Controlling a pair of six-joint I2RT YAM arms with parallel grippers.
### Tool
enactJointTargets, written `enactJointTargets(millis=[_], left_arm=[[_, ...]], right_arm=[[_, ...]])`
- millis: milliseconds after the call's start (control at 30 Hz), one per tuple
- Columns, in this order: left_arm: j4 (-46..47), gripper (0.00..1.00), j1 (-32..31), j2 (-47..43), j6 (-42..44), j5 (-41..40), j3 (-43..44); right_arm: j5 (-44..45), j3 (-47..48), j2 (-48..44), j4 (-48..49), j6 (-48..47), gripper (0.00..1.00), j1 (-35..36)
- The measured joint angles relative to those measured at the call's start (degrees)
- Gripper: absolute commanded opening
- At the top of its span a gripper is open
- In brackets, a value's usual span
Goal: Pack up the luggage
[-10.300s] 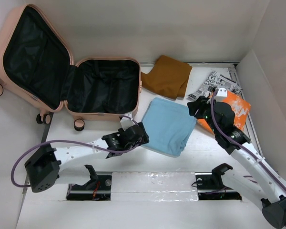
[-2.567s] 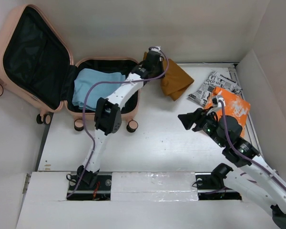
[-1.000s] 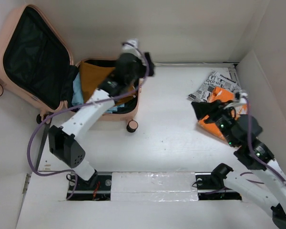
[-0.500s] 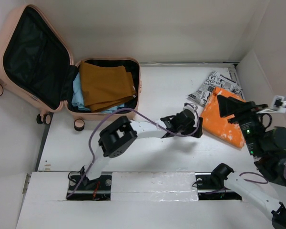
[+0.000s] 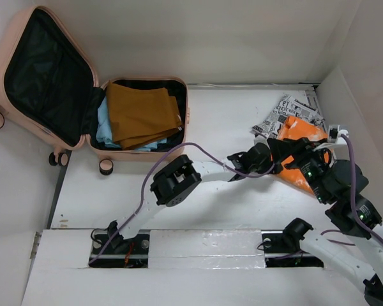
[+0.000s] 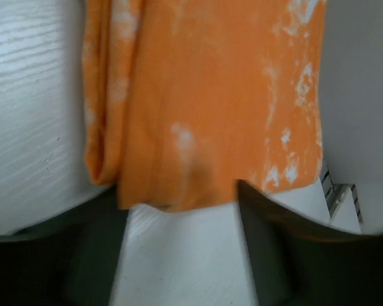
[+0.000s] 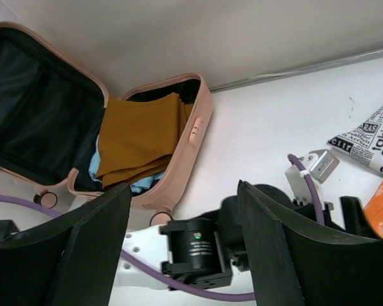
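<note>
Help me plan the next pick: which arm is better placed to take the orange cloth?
Left. The left pincer, open, frames the orange cloth's edge; the right pincer points past it toward the luggage.

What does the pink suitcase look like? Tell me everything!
The luggage is a small pale pink hard-shell case with rounded corners, lying wide open at the far left of the table. Its lid is swung open to the left, and both halves show black lining. Small pink-and-black wheels stick out along its near edge. In the base lies a folded mustard cloth on top of a light blue cloth.
</note>
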Motion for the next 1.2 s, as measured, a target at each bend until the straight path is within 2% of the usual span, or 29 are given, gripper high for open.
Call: enactJointTargets(millis=[67,100,233,400,533,633,667,733,767,800,900,1000,1200], left_arm=[[-0.13,0.11,0.11,2.19,-0.94,-0.59,0.81],[-0.55,0.00,0.26,2.75,-1.64,-0.83,0.81],[1.53,0.00,0.72,1.64,-1.97,-1.31,-2.75],[3.69,0.00,2.91,-7.98,-0.22,-4.48,-16.74],[4.00,0.01,8.28,-16.81,1.77,-5.62,-26.32],[2.27,0.15,13.97,-21.00,3.15,-6.43,-28.79],[1.99,0.35,15.78,-22.14,3.65,-7.26,-29.24],[1.62,0.69,18.95,-24.83,4.59,-9.16,-31.04],[1.42,0.79,20.37,-26.49,4.76,-9.99,-32.28],[1.14,0.85,21.38,-28.13,4.81,-10.60,-33.35],[1.03,0.87,22.27,-31.93,4.85,-11.08,-35.95],[1.73,0.87,20.26,-35.30,4.66,-10.43,-40.61],[4.57,0.87,17.16,-34.27,0.50,-1.97,-48.94]], right_arm=[[-0.35,0.00,0.24,0.02,0.00,0.73,0.00],[-0.50,0.00,0.24,0.04,0.00,0.73,0.00],[-0.72,-0.28,0.17,0.35,0.02,0.73,0.00],[-1.38,-1.64,1.01,1.51,0.11,0.73,0.00],[-2.32,-3.13,2.47,2.32,0.46,0.73,0.00],[-2.93,-4.35,3.76,3.41,0.52,0.73,0.00],[-3.21,-4.61,4.24,3.65,0.55,0.73,0.00],[-3.69,-4.98,5.18,4.44,0.59,0.73,0.00],[-3.82,-5.25,5.68,4.94,0.63,0.73,0.00],[-4.00,-5.57,6.12,5.29,0.66,0.73,0.00],[-4.24,-6.62,6.99,5.88,0.68,0.73,0.00],[-4.24,-7.50,7.50,6.19,0.68,0.73,0.00],[-4.24,-8.63,8.09,7.56,0.68,0.73,0.00]])
